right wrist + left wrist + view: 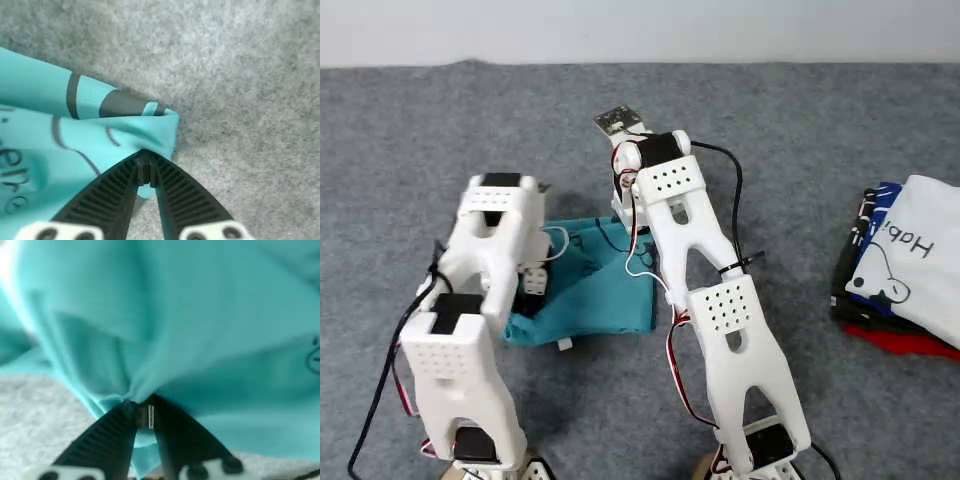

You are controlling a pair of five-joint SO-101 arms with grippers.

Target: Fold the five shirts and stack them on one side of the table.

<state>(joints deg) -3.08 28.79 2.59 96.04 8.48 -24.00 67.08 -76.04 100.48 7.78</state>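
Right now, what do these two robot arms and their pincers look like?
Both the left arm and right arm are chunky white plastic shells with grids of small holes and black motors at the joints. Black, red and white cables loop along them. The left gripper and right gripper have black, ribbed, tapering fingers on white bases.

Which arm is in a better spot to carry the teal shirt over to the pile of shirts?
Probably right. The right tool is shut on the teal shirt at the edge nearer the pile; the left tool grips the far side.
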